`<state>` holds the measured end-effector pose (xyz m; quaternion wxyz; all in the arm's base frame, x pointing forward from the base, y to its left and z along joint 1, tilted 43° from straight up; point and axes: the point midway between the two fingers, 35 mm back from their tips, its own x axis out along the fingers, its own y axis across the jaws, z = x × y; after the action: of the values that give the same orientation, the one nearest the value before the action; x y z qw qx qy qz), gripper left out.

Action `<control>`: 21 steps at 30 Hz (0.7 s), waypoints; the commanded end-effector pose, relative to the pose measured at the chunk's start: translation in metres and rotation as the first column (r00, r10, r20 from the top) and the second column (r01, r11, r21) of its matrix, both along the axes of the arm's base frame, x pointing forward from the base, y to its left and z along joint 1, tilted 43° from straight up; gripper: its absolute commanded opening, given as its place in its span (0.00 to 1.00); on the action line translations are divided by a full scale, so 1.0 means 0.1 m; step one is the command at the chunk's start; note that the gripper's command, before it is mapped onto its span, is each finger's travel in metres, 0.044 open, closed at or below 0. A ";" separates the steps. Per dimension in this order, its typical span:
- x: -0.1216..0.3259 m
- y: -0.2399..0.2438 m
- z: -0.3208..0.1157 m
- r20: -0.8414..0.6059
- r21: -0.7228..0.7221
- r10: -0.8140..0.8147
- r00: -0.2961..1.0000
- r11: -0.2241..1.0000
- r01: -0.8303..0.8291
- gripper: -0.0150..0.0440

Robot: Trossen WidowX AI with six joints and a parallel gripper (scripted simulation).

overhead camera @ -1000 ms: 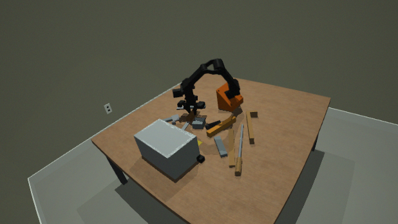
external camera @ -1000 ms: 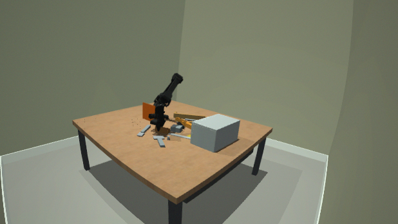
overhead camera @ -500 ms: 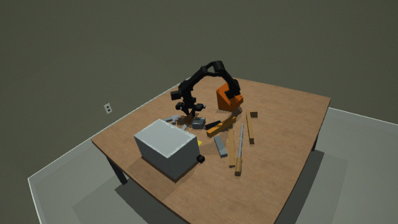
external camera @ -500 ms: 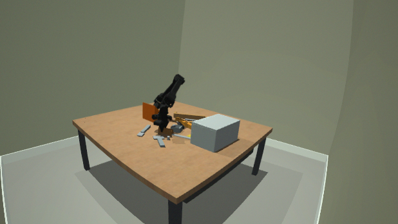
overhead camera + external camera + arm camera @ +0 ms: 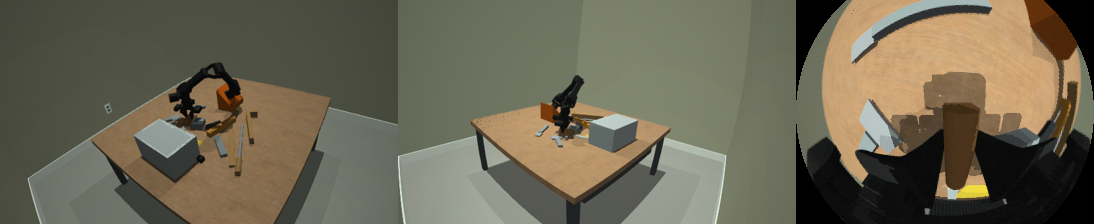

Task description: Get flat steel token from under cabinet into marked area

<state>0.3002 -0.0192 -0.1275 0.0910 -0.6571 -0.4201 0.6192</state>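
The pincer [image 5: 190, 118] [image 5: 563, 130] [image 5: 957, 132] grips a brown handle [image 5: 187, 121] [image 5: 568, 132] [image 5: 962, 150], its pale shaft [image 5: 183, 129] [image 5: 581, 136] [image 5: 952, 193] pointing cabinet-ward, where the unseen token presumably lies, beneath the cabinet [image 5: 165, 138] [image 5: 613, 133].

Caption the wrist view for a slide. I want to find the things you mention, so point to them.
The gripper [image 5: 957, 132] clamps a brown handle [image 5: 961, 150], with a yellow patch [image 5: 975, 191] visible beyond its near end.

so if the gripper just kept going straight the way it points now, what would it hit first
Probably the wooden table top, just below the brown handle the gripper holds; how close is hard to judge.
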 end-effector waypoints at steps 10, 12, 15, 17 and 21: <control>0.20 0.08 0.05 0.005 0.002 -0.001 1.000 1.000 0.001 0.25; 0.22 0.10 0.05 0.005 0.002 -0.001 1.000 1.000 0.001 0.25; 0.26 0.11 0.06 0.005 0.002 -0.001 1.000 1.000 0.001 0.25; 0.28 0.12 0.07 0.005 0.002 -0.001 1.000 1.000 0.001 0.25; 0.34 0.15 0.08 0.006 0.002 -0.001 1.000 1.000 0.001 0.25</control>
<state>0.3281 -0.0069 -0.1206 0.0911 -0.6574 -0.4204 0.6187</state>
